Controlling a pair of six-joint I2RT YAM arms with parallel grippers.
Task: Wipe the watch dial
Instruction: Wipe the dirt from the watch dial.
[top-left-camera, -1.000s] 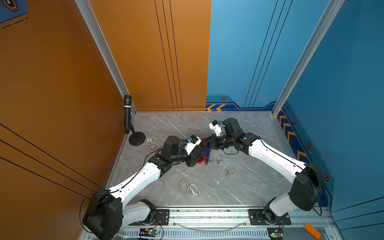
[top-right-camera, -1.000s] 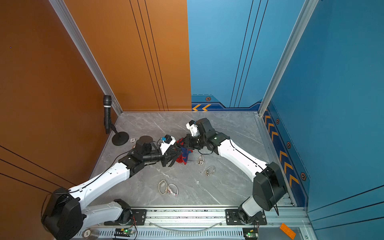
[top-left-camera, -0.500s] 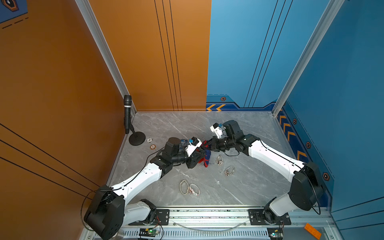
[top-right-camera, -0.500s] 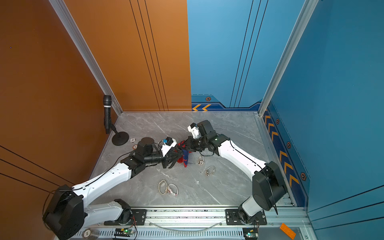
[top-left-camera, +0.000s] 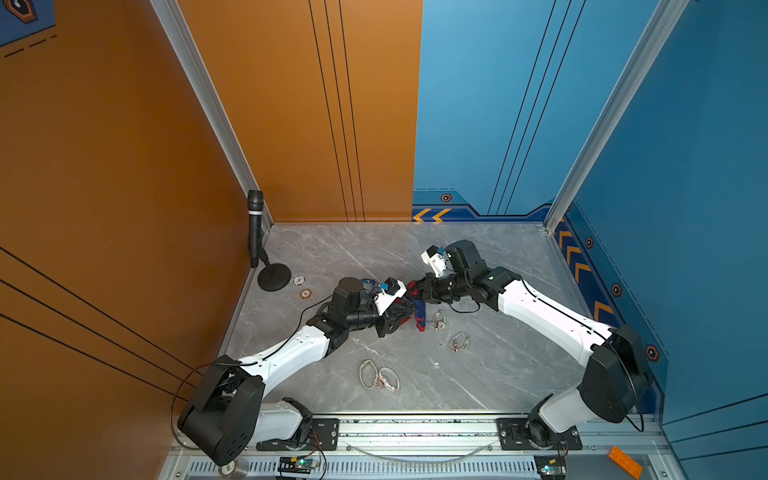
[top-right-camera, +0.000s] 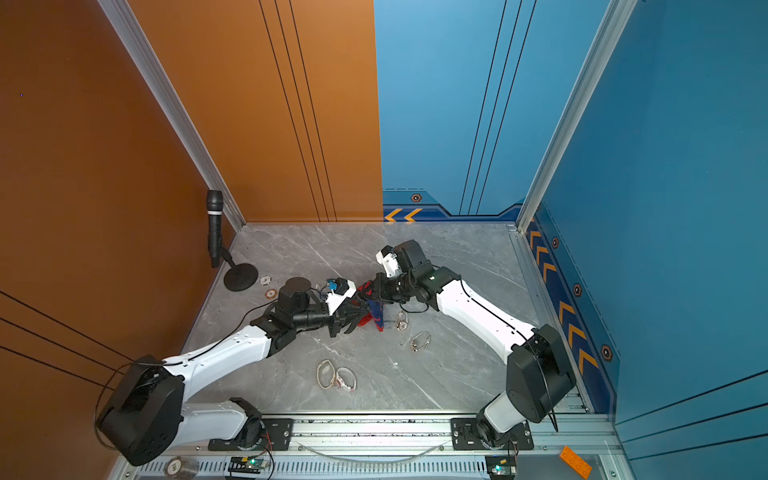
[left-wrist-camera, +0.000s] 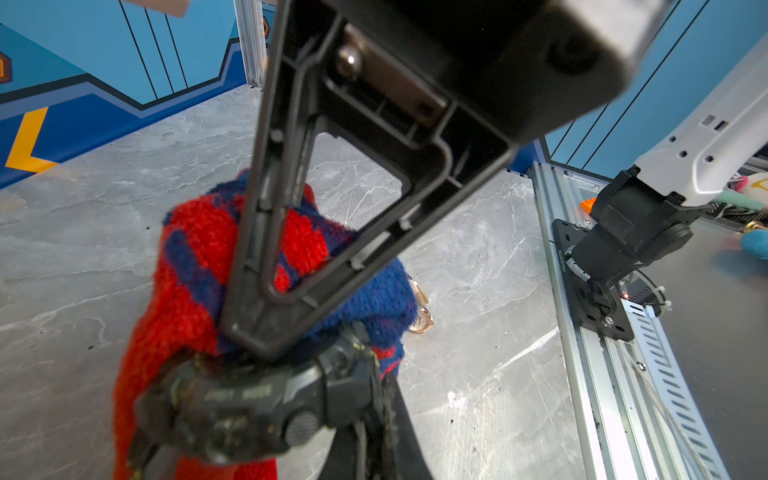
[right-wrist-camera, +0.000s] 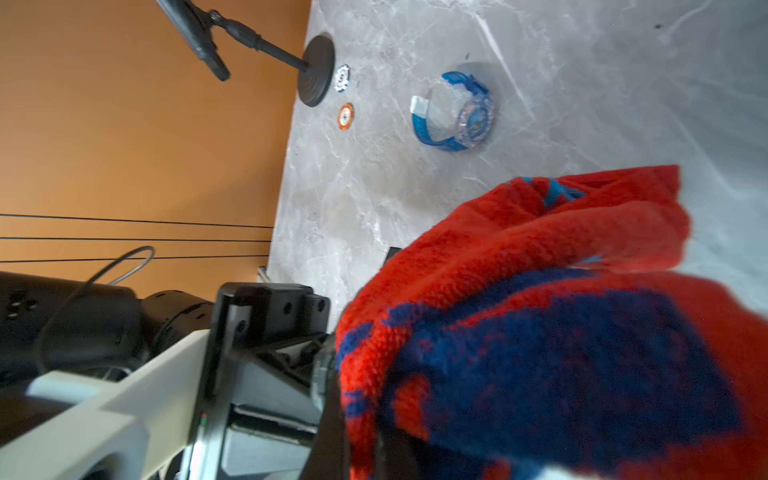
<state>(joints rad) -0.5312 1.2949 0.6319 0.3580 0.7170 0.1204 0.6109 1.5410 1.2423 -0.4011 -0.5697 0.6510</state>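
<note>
The left gripper (top-left-camera: 400, 319) is clamping the black watch (left-wrist-camera: 232, 409) above mid-desk (top-left-camera: 498, 374), apparently to steady it. The right gripper (top-left-camera: 415, 291), closed on the cloth (top-left-camera: 420, 316), is pressing it against the watch, likely wiping the dial.

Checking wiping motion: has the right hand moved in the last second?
Yes, slightly: the right hand shifted away from the yellow chevrons, toward the front rail.

Your left arm (top-left-camera: 291, 353) and right arm (top-left-camera: 548, 316) stretch away from the base rail (top-left-camera: 415, 428), forearms low, wrists meeting nose to nose. Left gripper (top-left-camera: 401, 318) clamped on the watch (left-wrist-camera: 249, 399); right gripper (top-left-camera: 417, 292) pinched tight on the cloth (right-wrist-camera: 540, 353).
</note>
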